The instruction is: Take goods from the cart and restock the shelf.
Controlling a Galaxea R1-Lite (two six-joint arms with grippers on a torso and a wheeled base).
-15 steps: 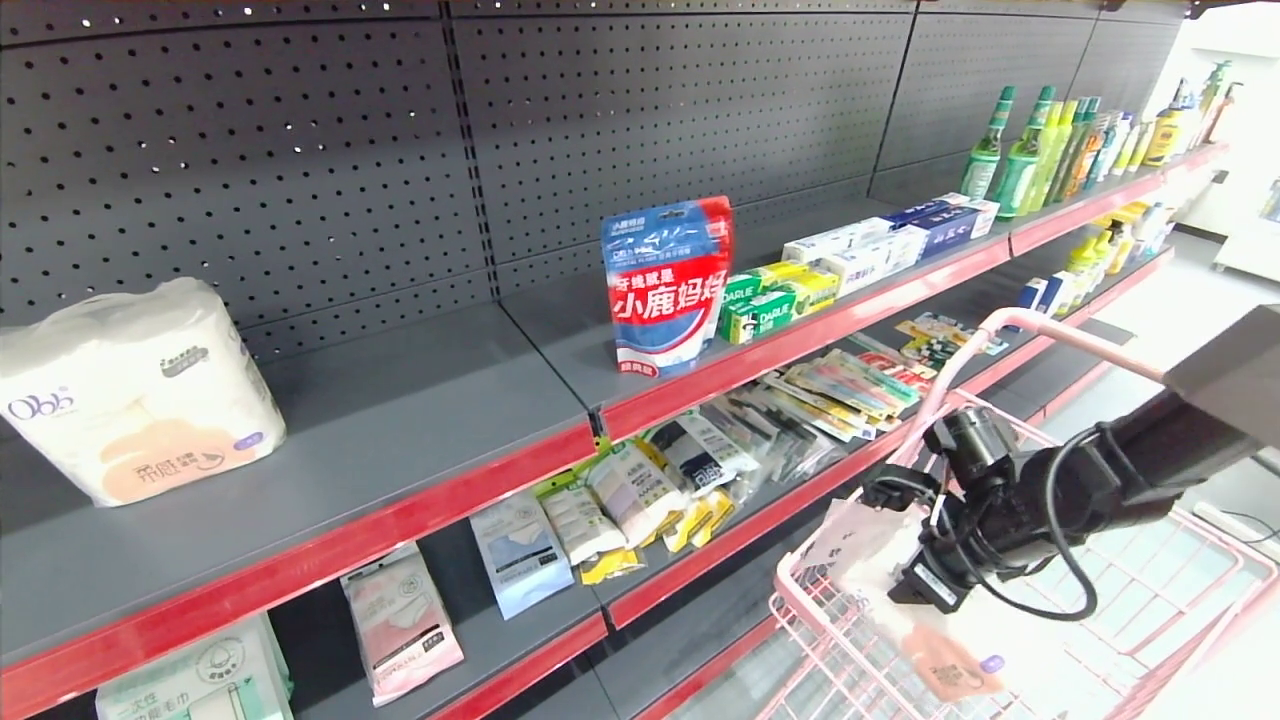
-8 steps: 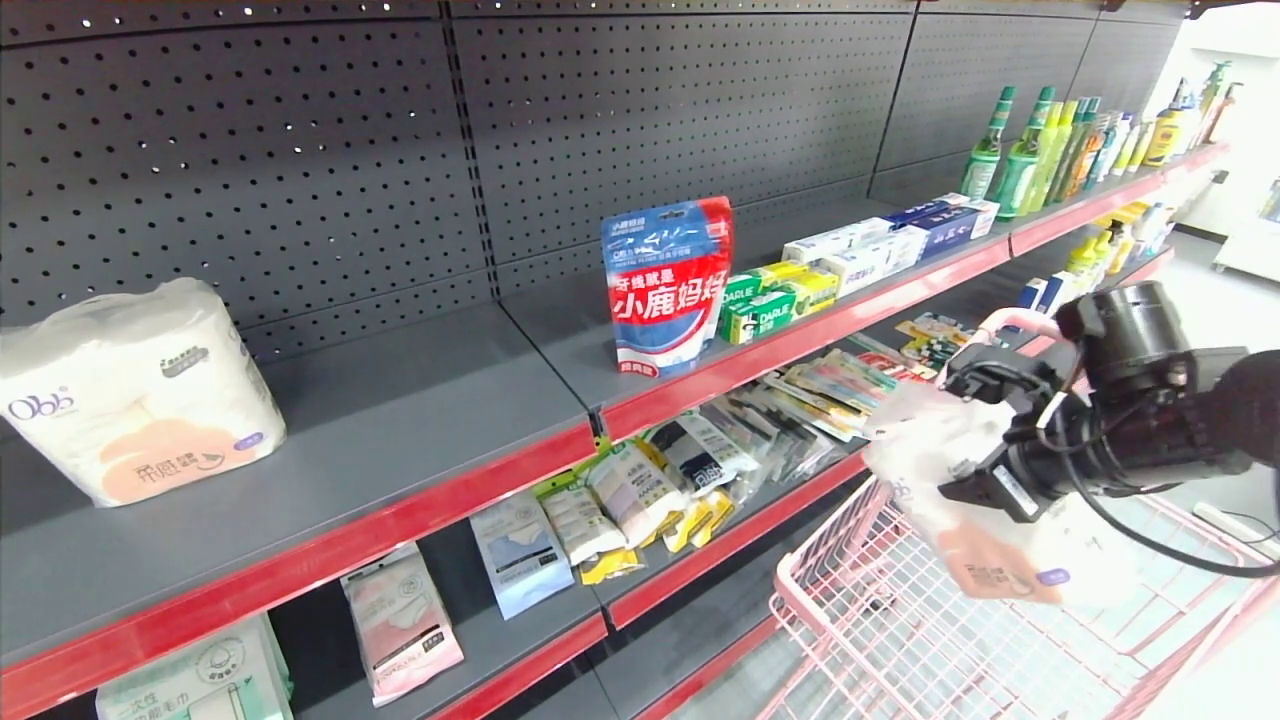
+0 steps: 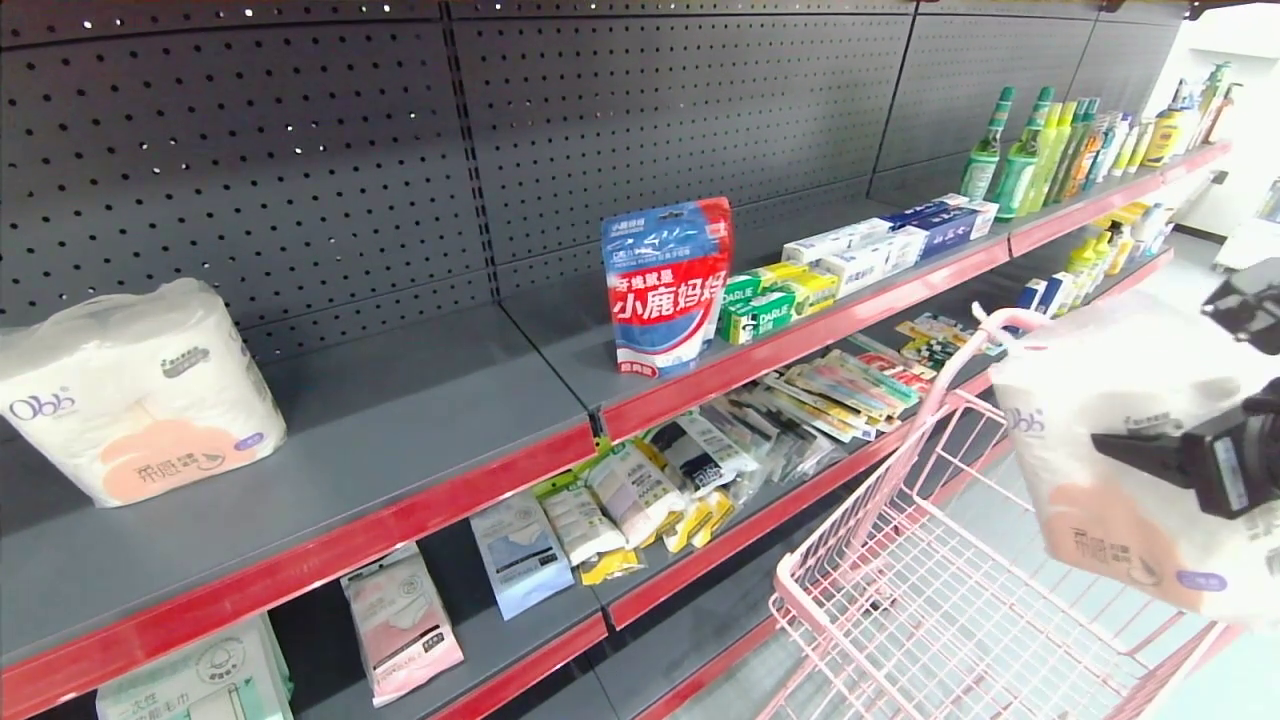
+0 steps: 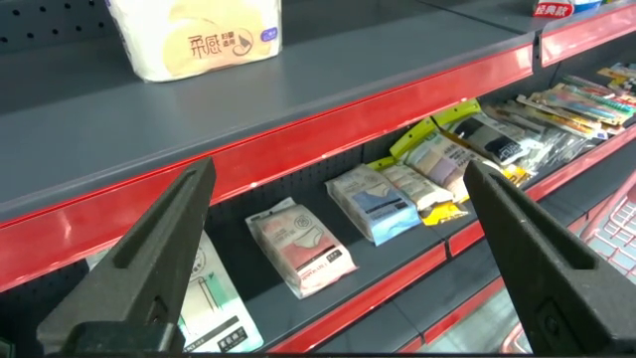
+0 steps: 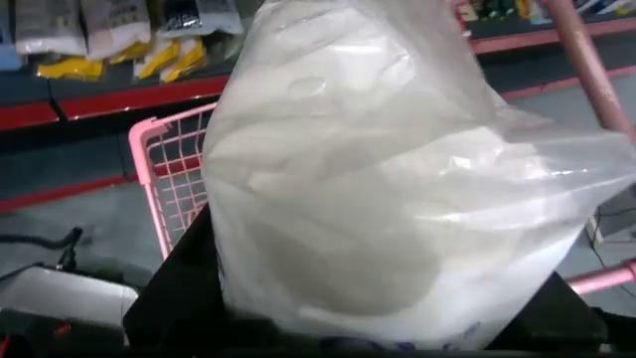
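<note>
My right gripper (image 3: 1150,450) is shut on a white plastic-wrapped pack of toilet paper (image 3: 1110,440), held in the air above the pink wire cart (image 3: 900,620) at the right. The same toilet paper pack (image 5: 397,189) bulges between the dark fingers in the right wrist view. A matching pack (image 3: 135,390) stands on the grey upper shelf (image 3: 400,420) at the far left. My left gripper (image 4: 338,259) is open, its two dark fingers (image 4: 149,259) spread in front of the red shelf edge and the shelf below it.
A red and blue pouch (image 3: 665,285) stands mid-shelf beside green and white toothpaste boxes (image 3: 800,280). Bottles (image 3: 1040,145) line the far right. The lower shelf holds several flat packets (image 3: 620,490) and toothbrush packs (image 3: 840,385). Bare grey shelf lies between the standing pack and the pouch.
My right arm has lifted the toilet paper pack out of the cart and swung it up and to the right. The shelf goods have not moved.
</note>
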